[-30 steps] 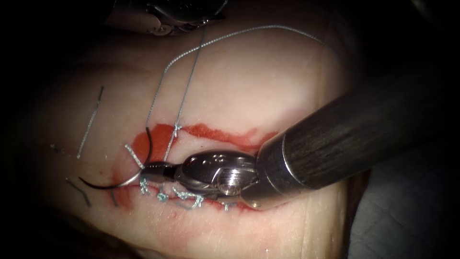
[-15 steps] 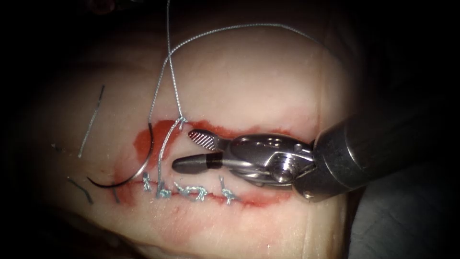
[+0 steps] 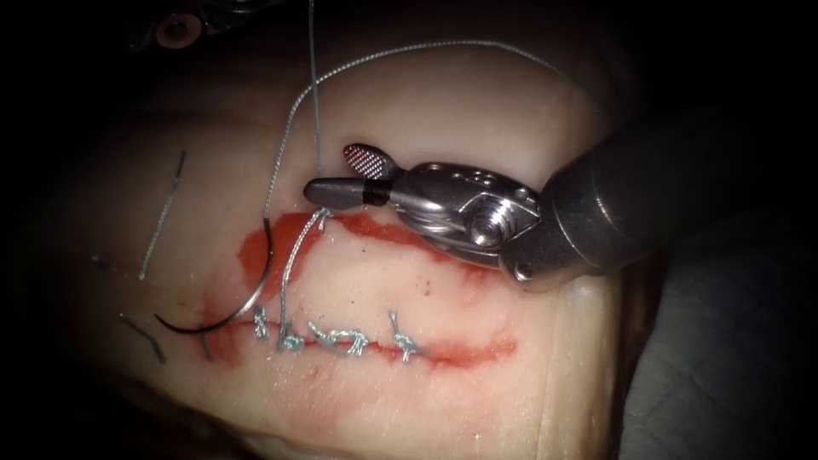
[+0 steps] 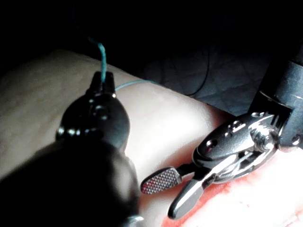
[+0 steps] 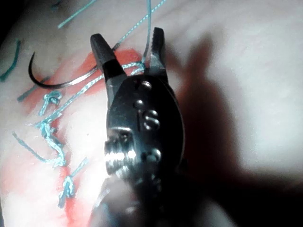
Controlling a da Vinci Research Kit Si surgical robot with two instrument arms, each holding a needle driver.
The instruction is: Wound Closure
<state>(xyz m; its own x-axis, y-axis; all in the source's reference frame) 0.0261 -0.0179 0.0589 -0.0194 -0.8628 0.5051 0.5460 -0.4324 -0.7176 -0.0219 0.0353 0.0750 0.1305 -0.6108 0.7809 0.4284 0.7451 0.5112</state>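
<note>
2 tools: right tool [image 3: 341,175] open, empty; left tool [image 4: 103,81] grips thread [image 3: 315,102]; needle [image 3: 247,294] lies free.

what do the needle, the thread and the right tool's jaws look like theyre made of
Needle: thin dark metal, probably steel; it glints along its curve as it lies free on the tissue. Thread: pale braided or twisted fibre, with a rope-like texture. Right tool: polished metal, with cross-hatched inner faces on its open jaws.

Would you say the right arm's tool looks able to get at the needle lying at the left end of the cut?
Probably yes: the right tool is open and empty, the needle lies free on the tissue, and only thread crosses between them.
</note>
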